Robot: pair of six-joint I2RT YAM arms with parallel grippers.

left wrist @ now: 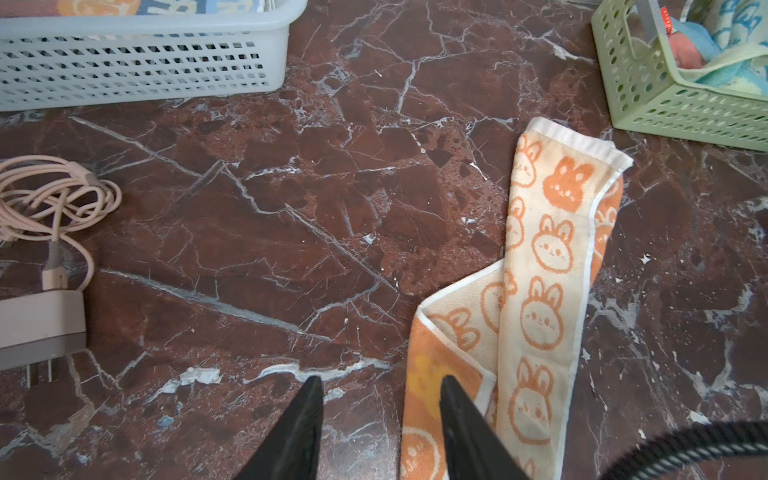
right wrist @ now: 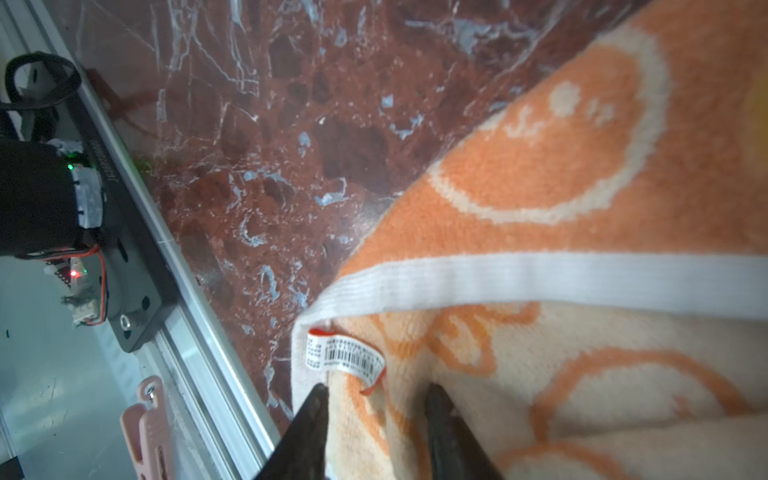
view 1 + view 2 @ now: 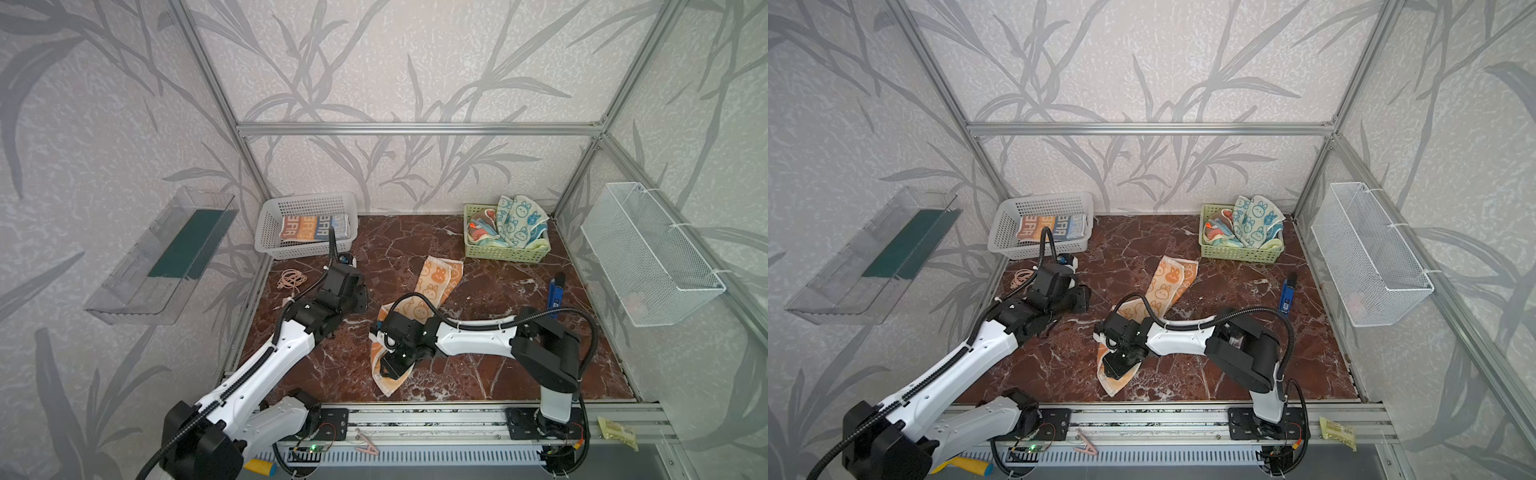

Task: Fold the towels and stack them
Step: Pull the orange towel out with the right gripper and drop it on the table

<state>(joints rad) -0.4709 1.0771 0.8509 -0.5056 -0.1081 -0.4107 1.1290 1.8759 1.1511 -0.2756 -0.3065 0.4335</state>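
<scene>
Right wrist view: the right gripper [image 2: 376, 388] stands, jaws parted, over the orange bunny towel [image 2: 582, 166] at its labelled corner, clamping nothing. The left gripper [image 1: 381, 379] hovers at that towel's edge, jaws apart and empty.

Tabletop [image 3: 407, 245] free — white basket [image 3: 299, 250] to green basket [image 3: 503, 252].

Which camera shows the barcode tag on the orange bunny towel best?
The right wrist view: the barcode tag sits close at the white-hemmed corner of the orange bunny towel, ahead of the right gripper. In both top views the tag is too small to make out, and the left wrist view shows other parts of the towel.
</scene>
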